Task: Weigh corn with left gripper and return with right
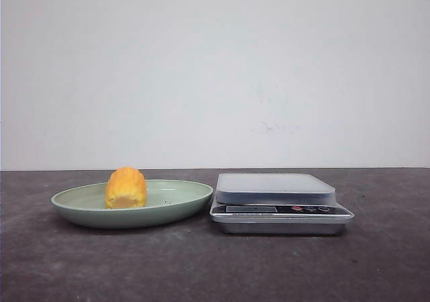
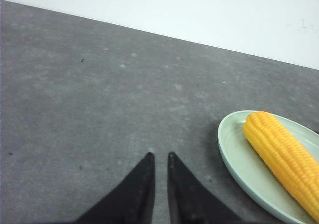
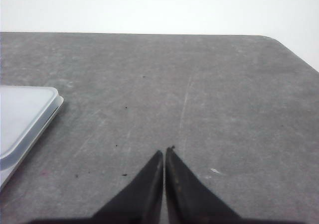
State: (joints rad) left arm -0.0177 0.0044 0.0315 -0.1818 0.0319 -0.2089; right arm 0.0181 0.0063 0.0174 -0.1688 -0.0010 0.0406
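Note:
The yellow-orange corn (image 1: 125, 188) lies in the pale green plate (image 1: 185, 198) on the left of the table. In the left wrist view the corn (image 2: 281, 159) lies lengthwise in the plate (image 2: 233, 157). My left gripper (image 2: 160, 155) hovers over bare table beside the plate, apart from it. Its black pointed fingers are nearly together with a narrow slit between them and hold nothing. My right gripper (image 3: 164, 151) is shut and empty over bare table beside the scale (image 3: 22, 117). Neither gripper shows in the front view.
The silver kitchen scale (image 1: 275, 189) with a flat grey platform stands just right of the plate, its display and buttons facing front. A white wall stands behind the dark grey table. The table's rounded far corner (image 3: 279, 41) shows in the right wrist view.

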